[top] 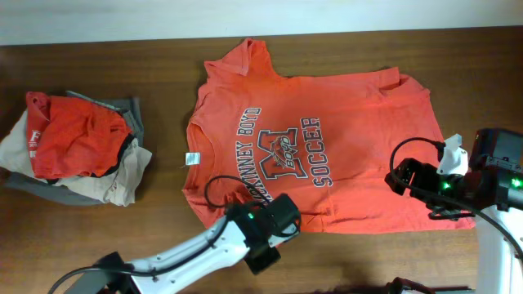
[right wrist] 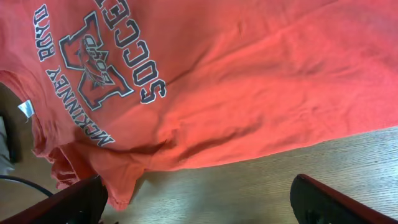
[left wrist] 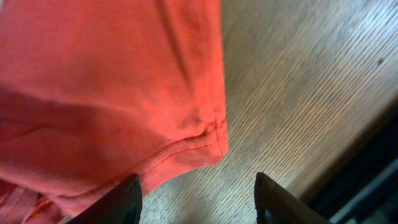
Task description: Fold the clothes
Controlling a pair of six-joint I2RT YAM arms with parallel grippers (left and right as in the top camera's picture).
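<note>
The clothes to fold are one orange-red T-shirt [top: 327,106] lying flat, print up, with its collar to the left and hem to the right. My left gripper [top: 276,216] hovers at the shirt's near-left sleeve. In the left wrist view this gripper [left wrist: 196,200] is open, with bare wood between its fingers and a stitched sleeve corner [left wrist: 208,140] just ahead. One left fingertip [left wrist: 121,202] overlaps the fabric edge. My right gripper [top: 395,178] sits over the shirt's near-right part. It [right wrist: 199,205] is wide open above wood, beside the shirt's near edge [right wrist: 249,149].
A heap of other garments [top: 73,147], red, beige and grey, lies at the table's left. The wooden table [top: 98,237] shows bare along the front, and its front edge runs close behind both arms. A pale wall strip borders the far side.
</note>
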